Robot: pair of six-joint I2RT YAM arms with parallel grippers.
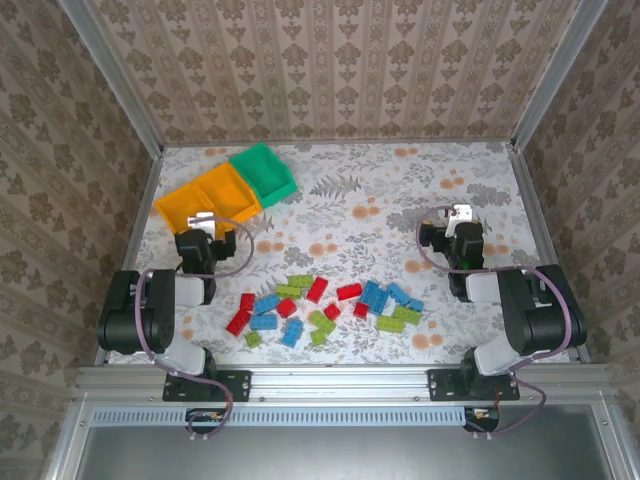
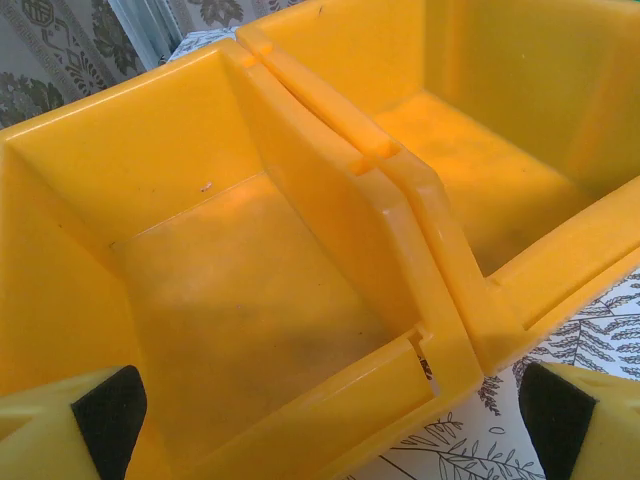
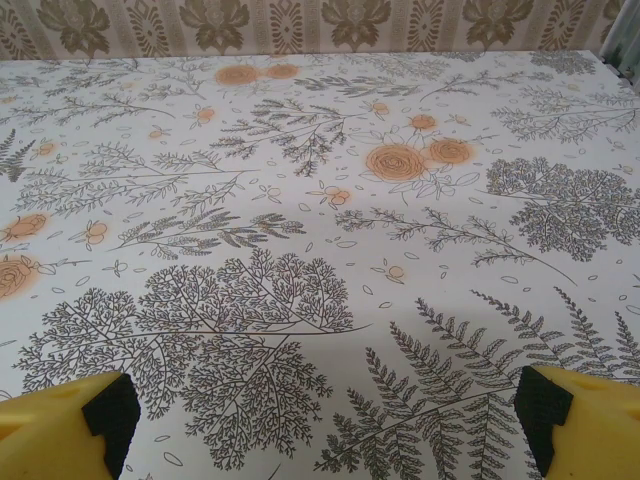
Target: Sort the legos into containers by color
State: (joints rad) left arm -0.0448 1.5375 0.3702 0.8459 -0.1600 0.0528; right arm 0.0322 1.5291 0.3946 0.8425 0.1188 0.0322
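Task barely begun, by the look of it: nothing sorted yet. The left pincer (image 2: pixel 335 425) stands spread wide, nothing btwn its fingers. Right ahead of it, just past the tips, sit the two orange-yellow open-topped plastic bins (image 2: pixel 300 180), side by side & touching; both look empty inside. The green plastic bin (image 1: pixel 283 187) of like shape stands further ahead & to that pincer's right, against the yellow pair; from above it too seems empty. The right pincer (image 3: pixel 320 425) is also spread, holding nothing, w/ bare floral-print table cover (image 3: pixel 300 200) ahead of it. The small studded plastic bricks (image 1: pixel 317 290) in red, blue & lime green all lie loose in a scatter on the cover, behind both pincers, back toward the arm bases: rightward of the left pincer, leftward of the right one. So approx. the whole job is left: every brick needs picking & dropping by colour, & which colour goes to which bin isn't shown.
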